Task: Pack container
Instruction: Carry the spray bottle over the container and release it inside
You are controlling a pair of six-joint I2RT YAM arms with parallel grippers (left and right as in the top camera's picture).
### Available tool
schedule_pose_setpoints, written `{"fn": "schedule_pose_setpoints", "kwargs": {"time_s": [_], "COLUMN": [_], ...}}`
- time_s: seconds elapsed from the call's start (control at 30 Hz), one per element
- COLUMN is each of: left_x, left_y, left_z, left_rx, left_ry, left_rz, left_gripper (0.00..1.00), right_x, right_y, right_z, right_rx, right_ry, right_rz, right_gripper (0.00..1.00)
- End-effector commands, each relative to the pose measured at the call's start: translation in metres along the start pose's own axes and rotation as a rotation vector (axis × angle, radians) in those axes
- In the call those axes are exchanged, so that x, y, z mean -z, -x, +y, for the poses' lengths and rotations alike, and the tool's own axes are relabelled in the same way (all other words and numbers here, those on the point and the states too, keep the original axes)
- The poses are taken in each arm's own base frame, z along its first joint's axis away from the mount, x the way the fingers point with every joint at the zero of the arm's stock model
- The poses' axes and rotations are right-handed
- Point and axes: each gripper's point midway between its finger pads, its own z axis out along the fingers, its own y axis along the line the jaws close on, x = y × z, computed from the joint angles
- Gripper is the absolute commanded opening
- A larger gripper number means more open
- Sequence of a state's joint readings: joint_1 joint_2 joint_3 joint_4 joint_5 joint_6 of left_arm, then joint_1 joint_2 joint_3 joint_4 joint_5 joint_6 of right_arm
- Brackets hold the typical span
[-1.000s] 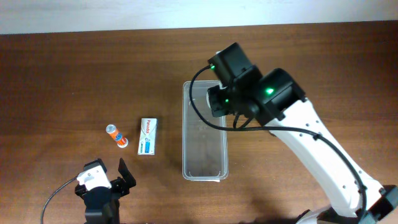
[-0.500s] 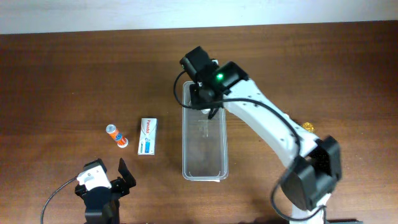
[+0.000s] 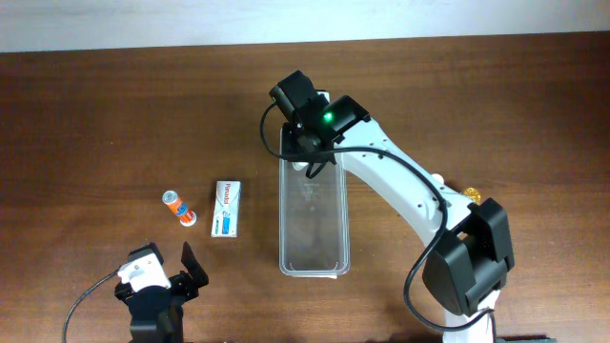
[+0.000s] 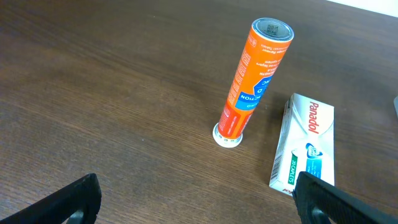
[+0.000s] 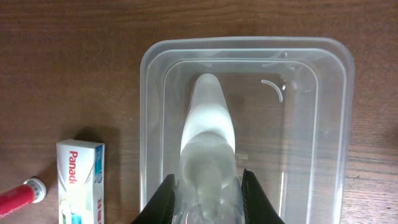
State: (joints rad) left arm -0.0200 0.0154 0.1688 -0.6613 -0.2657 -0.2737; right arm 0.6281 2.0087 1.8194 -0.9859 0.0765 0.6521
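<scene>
The container (image 3: pixel 283 221) is a long clear plastic bin in the middle of the table, with nothing lying in it. My right gripper (image 3: pixel 311 160) hangs over its far end, shut on a translucent white bottle (image 5: pixel 206 140) that points down into the bin (image 5: pixel 152 124). My left gripper (image 3: pixel 168 277) is open and empty near the front edge, left of the bin. An orange tube (image 3: pixel 178 209) stands and a white Panadol box (image 3: pixel 227 209) lies on the table ahead of it. In the left wrist view the tube (image 4: pixel 252 81) and box (image 4: pixel 305 146) are beyond the open gripper (image 4: pixel 199 199).
The table is dark brown wood. The right arm's white links (image 3: pixel 410 195) reach across from the right front. The box (image 5: pixel 79 180) and tube (image 5: pixel 22 194) also show at the lower left of the right wrist view.
My right gripper has moved left with the bottle, from beside the bin's right rim to over its far end. The left arm has not moved.
</scene>
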Motion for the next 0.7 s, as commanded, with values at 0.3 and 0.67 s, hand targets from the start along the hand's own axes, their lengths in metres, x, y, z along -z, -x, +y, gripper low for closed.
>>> {"fn": "schedule_pose_setpoints", "kwargs": {"time_s": [0.3, 0.67], "left_x": [0.000, 0.000], "left_y": [0.001, 0.001], "left_z": [0.001, 0.001], "left_rx": [0.007, 0.007], "left_ry": [0.002, 0.002], "left_rz": [-0.008, -0.008], "left_gripper": [0.99, 0.99], "right_x": [-0.023, 0.025], "right_y": [-0.005, 0.018], "right_z": [0.008, -0.001], "right_rx": [-0.032, 0.073], "right_ry": [0.020, -0.006], "right_rz": [0.044, -0.088], "right_gripper": [0.23, 0.58]}}
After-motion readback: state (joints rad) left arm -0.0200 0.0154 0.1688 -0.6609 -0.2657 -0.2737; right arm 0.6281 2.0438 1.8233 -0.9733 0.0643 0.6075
